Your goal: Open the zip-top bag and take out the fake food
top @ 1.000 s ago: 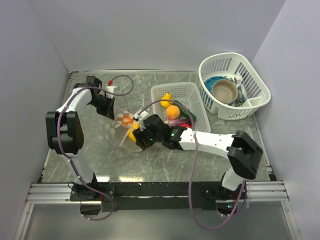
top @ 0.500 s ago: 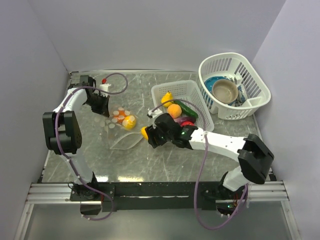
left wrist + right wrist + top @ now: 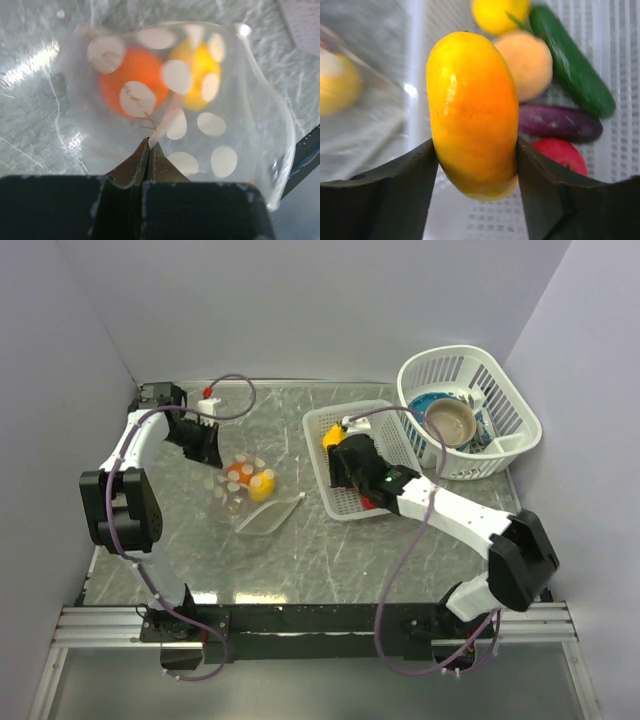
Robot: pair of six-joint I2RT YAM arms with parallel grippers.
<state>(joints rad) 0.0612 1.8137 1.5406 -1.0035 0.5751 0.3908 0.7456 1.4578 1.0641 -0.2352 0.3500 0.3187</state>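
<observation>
The zip-top bag (image 3: 262, 512) lies on the table left of centre, clear with white dots, its mouth toward the right. An orange fruit (image 3: 132, 82) and a yellow one (image 3: 200, 75) of the fake food sit inside it. My left gripper (image 3: 149, 146) is shut on a pinch of the bag's plastic at its far-left end (image 3: 210, 452). My right gripper (image 3: 475, 165) is opening around a yellow-orange fruit (image 3: 472, 112) and hangs over the white rectangular basket (image 3: 392, 430). In that basket lie a yellow fruit (image 3: 500, 15), a peach-coloured one (image 3: 527, 62), a green cucumber (image 3: 570, 65), a purple piece (image 3: 560, 122) and a red one (image 3: 560, 155).
A round white lattice basket (image 3: 520, 405) at the back right holds a bowl (image 3: 450, 420) and dishes. Grey walls close in the left, back and right sides of the table. A small white thing with a red top (image 3: 208, 393) sits on my left gripper.
My right gripper has carried the yellow-orange fruit from the bag's mouth rightward to above the rectangular basket. My left gripper has risen a little with the bag's end.
</observation>
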